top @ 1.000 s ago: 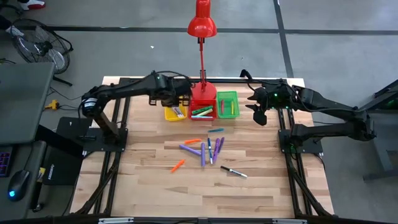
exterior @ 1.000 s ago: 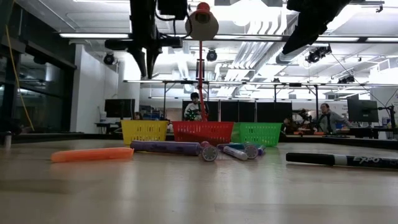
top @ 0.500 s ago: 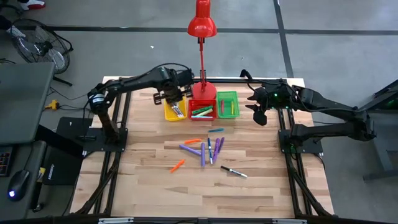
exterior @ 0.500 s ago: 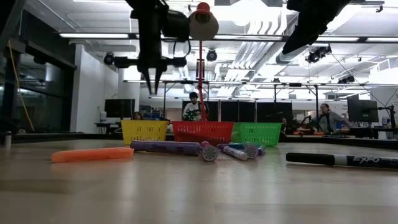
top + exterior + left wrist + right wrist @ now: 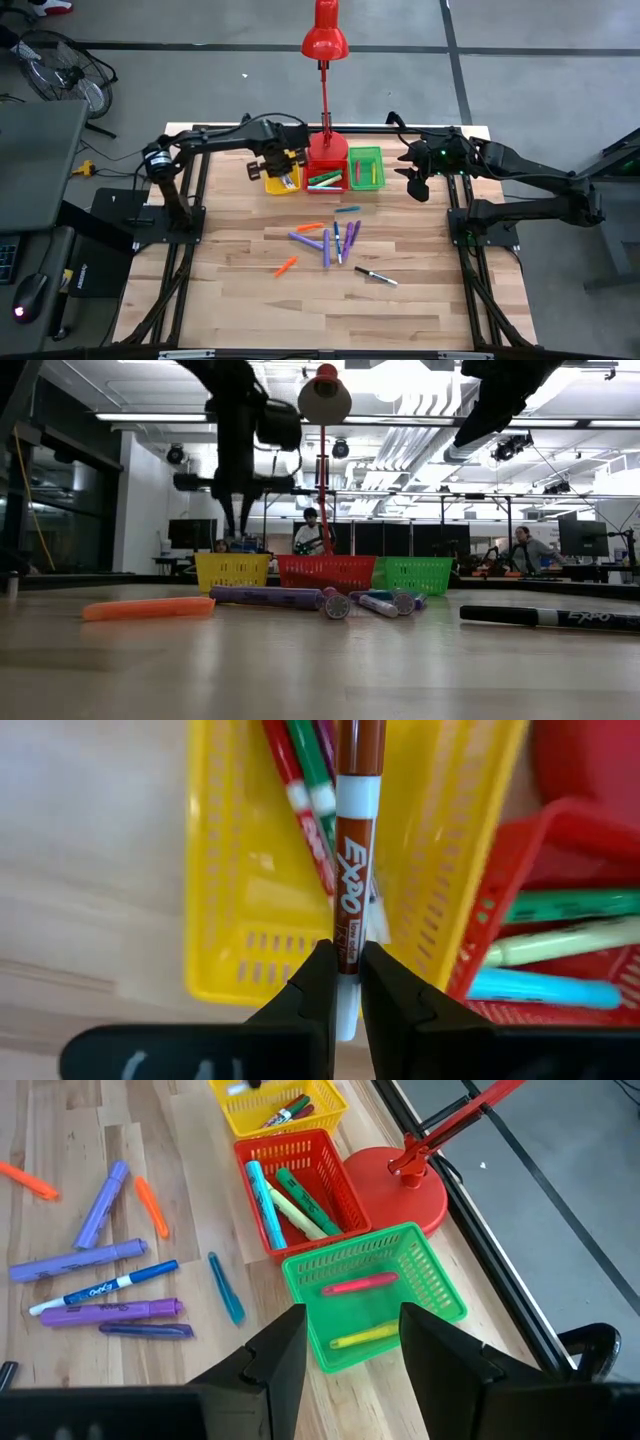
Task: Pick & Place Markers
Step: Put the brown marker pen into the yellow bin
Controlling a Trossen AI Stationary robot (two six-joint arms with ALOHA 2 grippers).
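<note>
Several markers lie loose on the wooden table [image 5: 250,300]: nearest the front, a black marker [image 5: 375,276] and an orange marker [image 5: 286,266] sit apart from the rest, and just beyond them a cluster of purple markers [image 5: 310,241] and a blue marker [image 5: 337,240] lies mid-table, none of it sorted yet. Farther back three small bins stand in a row by the base of a red lamp [image 5: 325,40]: the yellow bin [image 5: 281,182], the red bin [image 5: 326,177] and the green bin [image 5: 365,167], each already holding a few markers. The left gripper [image 5: 338,982] hangs over the yellow bin with its fingers pressed tight on a brown marker [image 5: 350,860], gripped near one end so that its length sticks out sideways over the bin, a hold that looks meant for a straight drop among the red and green pens inside. The right gripper [image 5: 352,1342] waits at the back right, to the right of the green bin, its fingers spread apart and holding nothing, seemingly kept clear while the left arm works.
</note>
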